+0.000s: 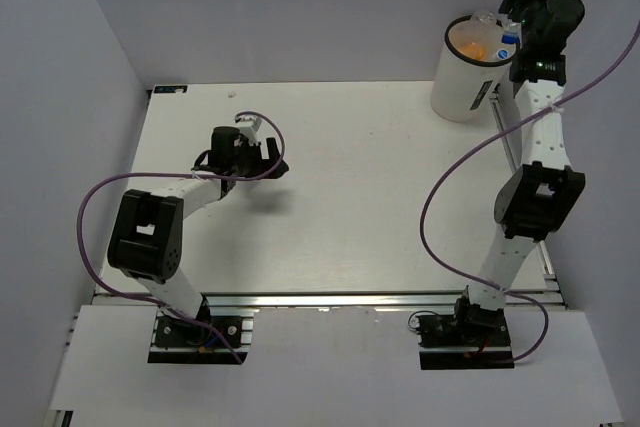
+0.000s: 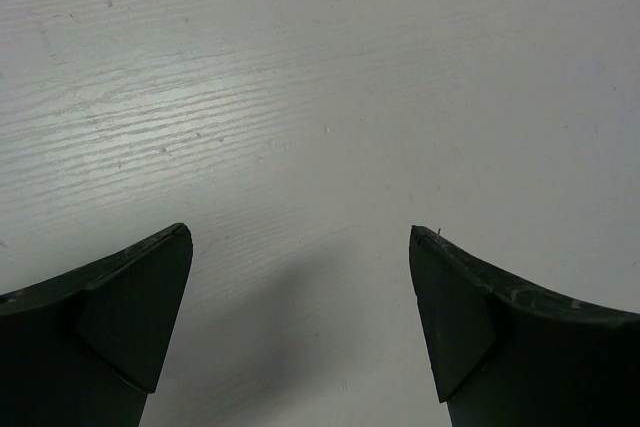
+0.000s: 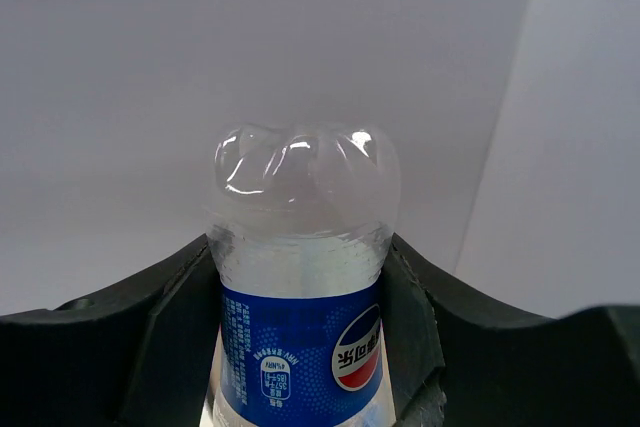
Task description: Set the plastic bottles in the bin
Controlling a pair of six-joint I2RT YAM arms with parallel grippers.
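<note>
as the right gripper's fingers clamp a blue-labelled bottle up beside the bin, where an orange bottle already lies, and the left gripper hangs wide open over the table, i judge only this drop remains, no other bottle showing outside.

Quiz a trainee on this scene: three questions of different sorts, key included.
1. True or false: the left pincer holds a bottle.
2. Which pincer grips the blue-labelled bottle?
3. The thing seen inside the bin is: A green, B orange, C black.
Key: 1 false, it is open over bare table; 2 the right pincer; 3 B.
</note>
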